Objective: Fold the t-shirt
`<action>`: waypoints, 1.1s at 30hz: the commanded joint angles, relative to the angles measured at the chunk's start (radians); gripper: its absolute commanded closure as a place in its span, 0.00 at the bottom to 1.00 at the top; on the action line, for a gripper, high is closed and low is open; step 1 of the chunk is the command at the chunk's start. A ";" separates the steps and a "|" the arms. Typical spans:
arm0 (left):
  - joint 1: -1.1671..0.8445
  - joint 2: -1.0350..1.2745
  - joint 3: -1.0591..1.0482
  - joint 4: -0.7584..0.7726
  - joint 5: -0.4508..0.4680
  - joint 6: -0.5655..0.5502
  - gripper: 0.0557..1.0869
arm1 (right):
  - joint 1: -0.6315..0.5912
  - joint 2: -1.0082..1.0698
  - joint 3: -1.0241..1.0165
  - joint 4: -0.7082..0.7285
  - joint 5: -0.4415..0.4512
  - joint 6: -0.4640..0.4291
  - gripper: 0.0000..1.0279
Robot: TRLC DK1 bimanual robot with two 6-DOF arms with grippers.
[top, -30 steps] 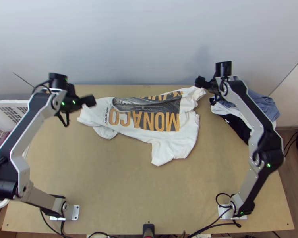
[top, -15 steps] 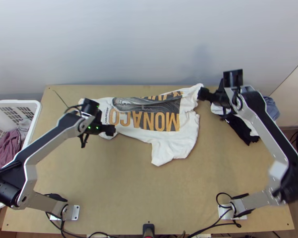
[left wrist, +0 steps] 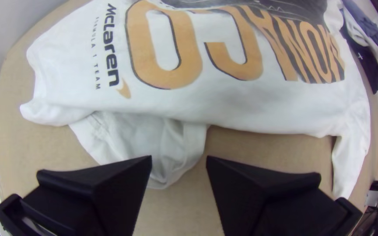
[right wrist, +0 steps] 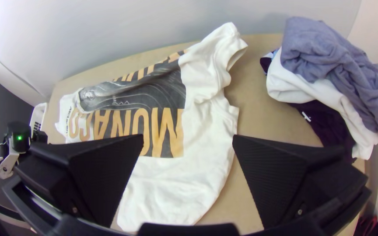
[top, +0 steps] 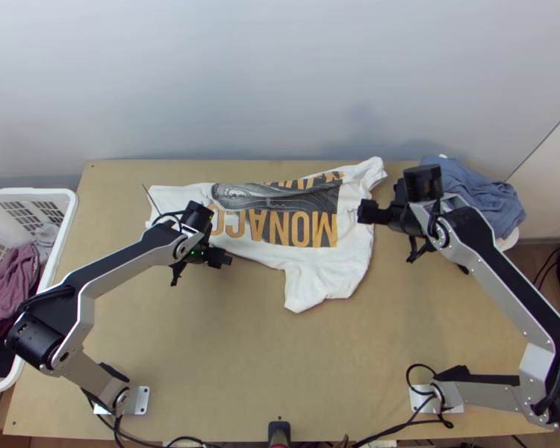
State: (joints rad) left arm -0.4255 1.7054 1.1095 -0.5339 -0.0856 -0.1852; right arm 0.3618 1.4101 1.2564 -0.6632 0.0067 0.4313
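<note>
A white t-shirt point(top: 321, 272) lies rumpled across the far half of a light wooden table point(top: 280, 373), its print of orange lettering point(top: 301, 228) and a dark panel point(top: 310, 205) facing up. Creases run through the print, and one part of the shirt juts from its right end toward the table's near edge. In the left wrist view, a white flap point(left wrist: 141, 135) pokes out from beneath the shirt's left end.

The left gripper point(top: 224, 259) hangs at the shirt's near side, toward its left end, its black fingers point(left wrist: 110, 192) parted and holding nothing. Across the table, the right gripper point(top: 366, 211) hovers by the shirt's right end, fingers spread wide, with no cloth in its grasp.

Beyond that end, at the table's far right, sits a pile of clothes: blue-grey cloth point(top: 481, 198) on top, with white cloth point(right wrist: 298, 87) and dark cloth point(right wrist: 324, 122) below. At the left stands a white basket point(top: 69, 224), mauve cloth point(top: 7, 284) inside. A pale wall point(top: 243, 75) rises behind the table.
</note>
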 commanded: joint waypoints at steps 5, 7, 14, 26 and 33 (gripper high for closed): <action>0.022 0.014 -0.034 0.077 -0.028 0.009 0.96 | 0.065 -0.030 -0.135 -0.009 -0.065 0.057 0.19; 0.030 -0.016 -0.031 0.074 -0.028 0.003 0.96 | 0.092 -0.028 -0.170 -0.016 -0.065 0.061 0.19; 0.108 -0.165 0.062 -0.023 -0.023 -0.046 0.96 | 0.166 -0.007 -0.296 -0.024 -0.065 0.109 0.19; 0.169 -0.263 0.070 -0.080 -0.014 -0.060 0.96 | 0.235 0.021 -0.391 -0.022 -0.093 0.133 0.19; 0.159 -0.260 0.058 -0.083 -0.014 -0.076 0.96 | 0.304 0.132 -0.319 0.027 -0.134 0.133 0.33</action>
State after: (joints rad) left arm -0.2680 1.4563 1.1744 -0.6071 -0.0994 -0.2470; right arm 0.6075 1.4605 0.9001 -0.6655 -0.0978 0.5617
